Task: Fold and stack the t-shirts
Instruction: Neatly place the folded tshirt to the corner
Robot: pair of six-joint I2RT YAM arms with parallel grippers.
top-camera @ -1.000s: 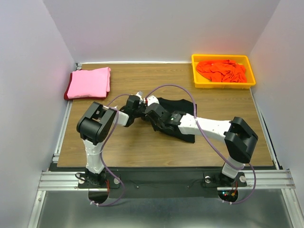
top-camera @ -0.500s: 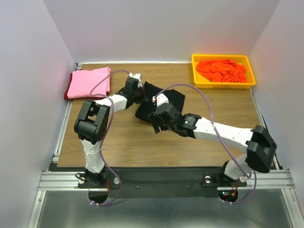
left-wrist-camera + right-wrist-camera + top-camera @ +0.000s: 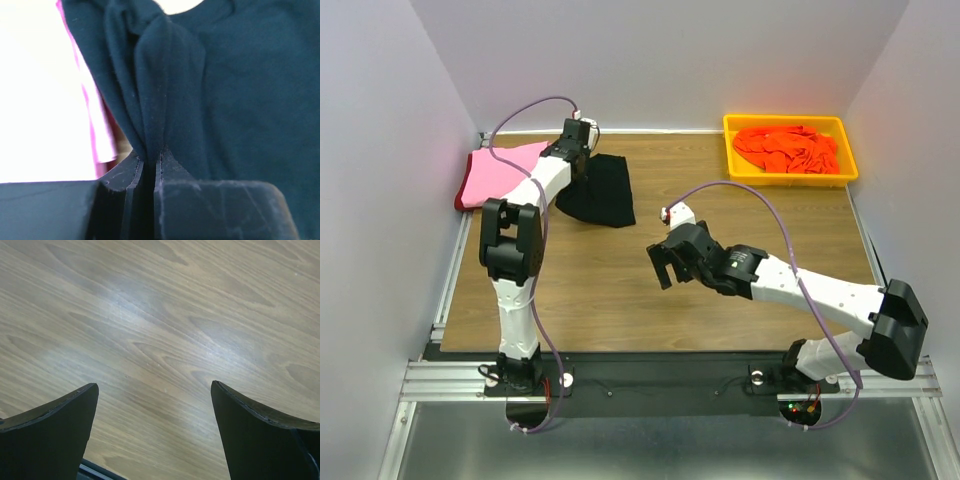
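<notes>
Nearest the bases, the right claw point(image 3: 665, 265) has drawn back from the cloth it was working half a second ago and now hovers over bare desk point(image 3: 620, 300), its fingers spread wide with nothing between them. The black t-shirt point(image 3: 602, 190) has meanwhile gone from the middle of the desk to the far left, carried by the left claw point(image 3: 149, 160), which is clamped tight on a bunched ridge of the fabric. The shirt spreads away from that pinch, and whether its lower edge rests on the desk or hangs just clear cannot be told from above. It is light, limp cloth that will sag, crease and slide off itself rather than keep a fold, so it is best taken at an edge or corner, pinching through every layer, with a second hold to keep it flat. Just beyond it sits the folded pink t-shirt point(image 3: 500, 172) on a dark red one point(image 3: 459, 203). Farthest right, orange t-shirts point(image 3: 788, 148) lie crumpled in the yellow tray point(image 3: 790, 180).
</notes>
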